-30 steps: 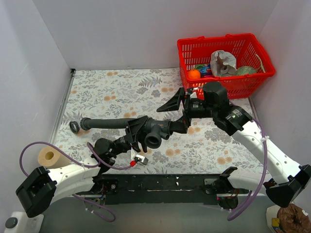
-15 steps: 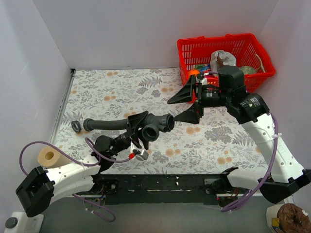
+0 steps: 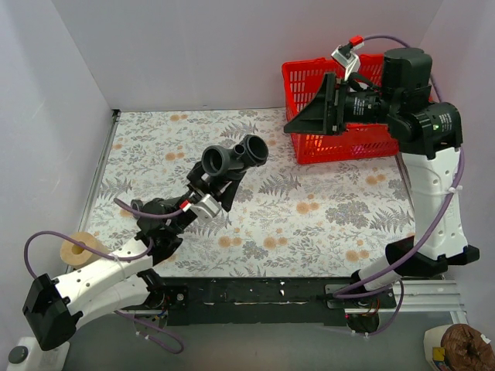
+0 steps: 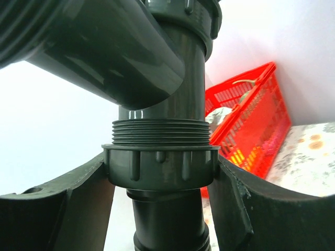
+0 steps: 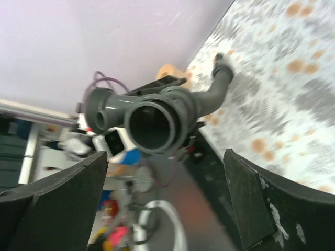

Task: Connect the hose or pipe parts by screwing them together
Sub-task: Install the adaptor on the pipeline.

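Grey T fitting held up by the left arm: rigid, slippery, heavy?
Probably rigid: the T fitting looks like moulded plastic. Its glossy surface may be slippery, but the ridged nut in the left gripper should resist twisting. It is visibly hollow, so likely light.

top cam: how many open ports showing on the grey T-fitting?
2. On the T-fitting, one port faces the camera, the other sits just right of it. The third end runs down into the left gripper, so it's hidden.
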Controlling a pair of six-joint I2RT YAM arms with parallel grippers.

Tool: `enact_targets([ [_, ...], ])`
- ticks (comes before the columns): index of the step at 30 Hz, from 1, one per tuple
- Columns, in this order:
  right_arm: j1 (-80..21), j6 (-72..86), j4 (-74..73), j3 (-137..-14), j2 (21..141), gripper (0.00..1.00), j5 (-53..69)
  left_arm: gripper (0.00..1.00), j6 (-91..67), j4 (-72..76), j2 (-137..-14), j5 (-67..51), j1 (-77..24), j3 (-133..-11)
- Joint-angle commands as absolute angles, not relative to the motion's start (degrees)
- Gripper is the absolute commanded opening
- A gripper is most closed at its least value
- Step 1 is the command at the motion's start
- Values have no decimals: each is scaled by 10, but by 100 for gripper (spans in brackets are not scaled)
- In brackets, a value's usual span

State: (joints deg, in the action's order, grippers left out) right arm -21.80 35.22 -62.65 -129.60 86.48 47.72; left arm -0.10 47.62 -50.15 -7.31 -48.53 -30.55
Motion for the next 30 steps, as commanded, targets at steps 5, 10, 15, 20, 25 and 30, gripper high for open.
enact_targets([
  [5, -219, 52, -668, -1401, 880, 98, 412, 0, -180, 397, -443, -134, -480, -363],
  [10, -246, 46, -508, -1363, 853, 98, 410, 0, -275, 369, -458, -131, -478, -408],
  [15, -275, 136, 70, -816, 578, 98, 390, 0, -318, 382, -482, -134, -475, -472],
  [20, -279, 132, 101, -826, 605, 98, 482, 0, -350, 365, -498, -140, -474, -516],
  [25, -280, 197, 233, -816, 622, 98, 552, 0, -367, 358, -499, -145, -473, -527],
  [30, -281, 345, 408, -857, 691, 98, 627, 0, -395, 357, -497, -179, -472, -529],
])
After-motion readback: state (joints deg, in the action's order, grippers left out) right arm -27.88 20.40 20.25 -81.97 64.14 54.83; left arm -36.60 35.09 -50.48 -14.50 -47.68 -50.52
